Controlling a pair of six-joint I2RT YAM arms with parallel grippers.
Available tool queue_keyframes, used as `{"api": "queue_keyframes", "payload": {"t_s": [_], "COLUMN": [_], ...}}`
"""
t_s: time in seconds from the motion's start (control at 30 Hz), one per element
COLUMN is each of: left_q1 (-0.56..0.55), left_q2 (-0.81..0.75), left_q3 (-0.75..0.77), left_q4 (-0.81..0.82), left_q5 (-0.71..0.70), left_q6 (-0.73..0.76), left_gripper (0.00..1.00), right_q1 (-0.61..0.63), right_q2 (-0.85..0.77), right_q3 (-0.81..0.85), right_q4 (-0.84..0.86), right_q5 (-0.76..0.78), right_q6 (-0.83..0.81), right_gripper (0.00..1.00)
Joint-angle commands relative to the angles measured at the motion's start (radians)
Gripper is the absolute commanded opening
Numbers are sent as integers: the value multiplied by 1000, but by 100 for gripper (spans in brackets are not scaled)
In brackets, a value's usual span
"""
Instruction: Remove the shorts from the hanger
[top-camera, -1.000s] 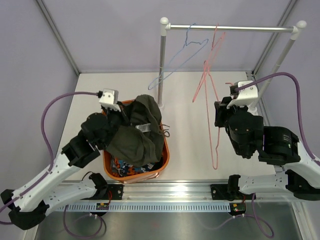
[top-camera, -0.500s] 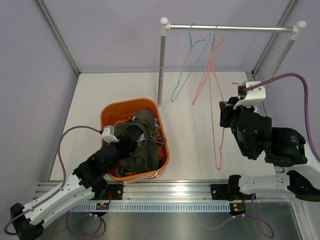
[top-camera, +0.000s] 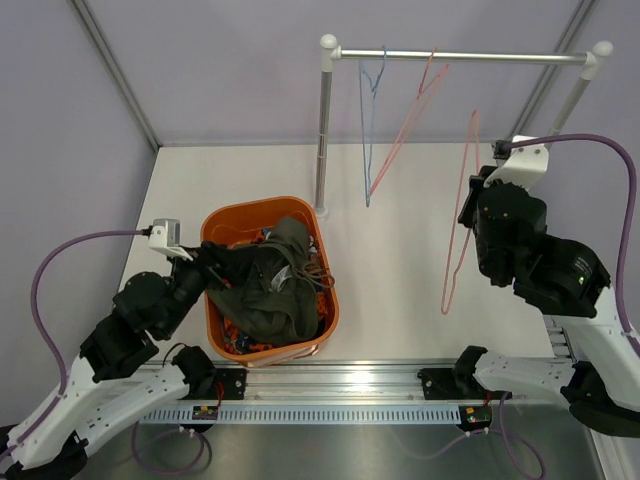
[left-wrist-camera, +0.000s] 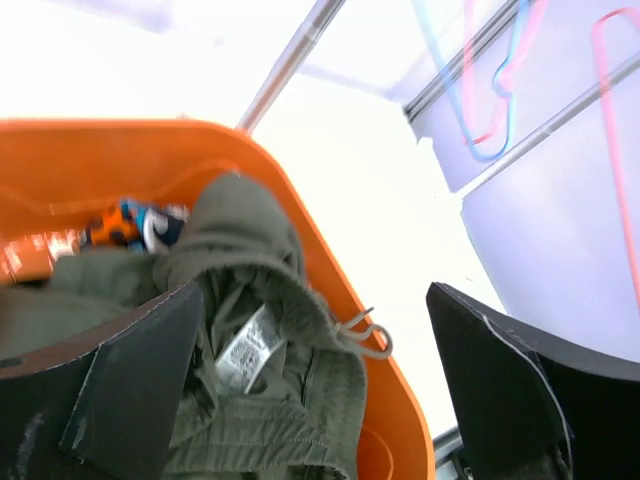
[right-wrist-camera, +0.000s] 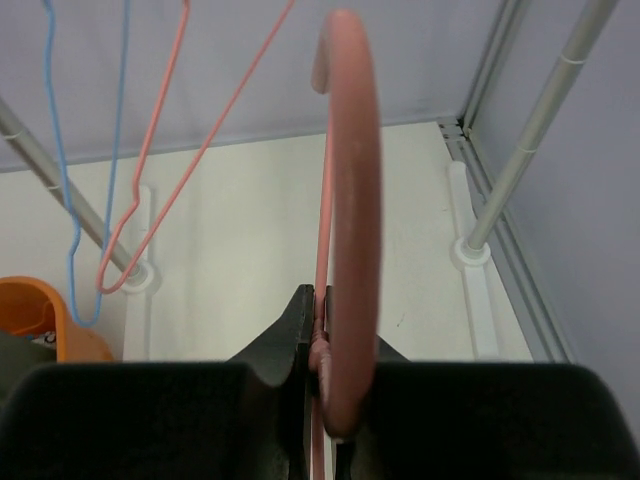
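I count three hangers: a blue hanger and a pink hanger on the rail, and a second pink one pinched in my right gripper, clear of the rail. The one pair of shorts sits heaped in the orange basket. My left gripper hovers above them, fingers spread.

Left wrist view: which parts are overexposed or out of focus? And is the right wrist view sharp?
Left wrist: the table is blown out to white, the shorts are sharp, the hung hangers are soft. Right wrist: the held hanger has a blurred hook, being near the lens; the table behind is sharp.
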Motion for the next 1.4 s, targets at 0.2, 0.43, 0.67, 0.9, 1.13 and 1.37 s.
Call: {"api": "queue_keyframes", "payload": {"t_s": [0.2,0.43,0.67,0.9,1.13,1.37], "left_q1": [0,0,0,-2,-14,-48], "left_q2": [30,-16,-111,-179,-171,-163], "left_q3": [81,26,-29,-45,-46,-43], "left_q4": [-123,-178,-206,-186,-188,-195], "left_q5": [71,119,145,176,185,173], "left_q6": [176,234,242,257,259,256], "left_gripper": [99,99,99,99,99,99], "right_q1": [-478,-772,-876,-887,-887,-889], "right_q2": [107,355,524,600,551,583], "right_q3": [187,385,486,553,453,496], "right_q4": [185,210,277,301,418,402], "right_q5": [-555,-963,-1025,-1045,-1106,-1103], "right_q6": [-141,-62,-23,-100,-201,-310], "right_gripper": [0,0,0,0,0,0]}}
